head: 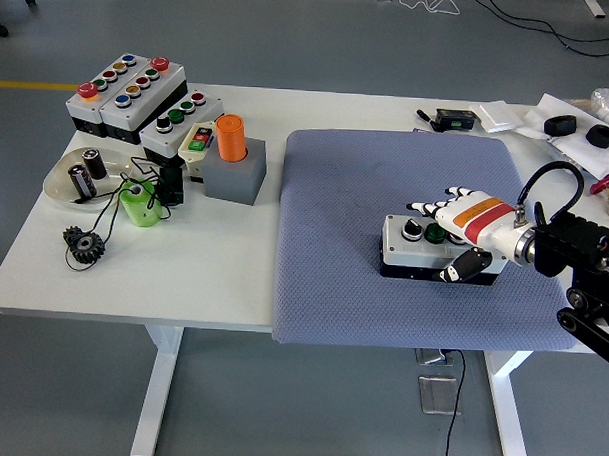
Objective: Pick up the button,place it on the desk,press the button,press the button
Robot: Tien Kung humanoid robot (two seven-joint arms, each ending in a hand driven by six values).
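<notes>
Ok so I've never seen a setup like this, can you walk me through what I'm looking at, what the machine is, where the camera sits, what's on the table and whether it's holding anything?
This is a humanoid robot at a white table, seen from a camera high on the robot itself, looking down and forward. Only its right arm shows, coming in from the right edge and ending in a white hand with five fingers. That hand is letting go of a grey button box lying on a blue-grey mat: fingers over the top, thumb against the near side. At the far left sit more button boxes, an orange cylinder standing in a grey block, a clear dish, a green roll and a small black gear. Odds and ends lie at the far right corner.
</notes>
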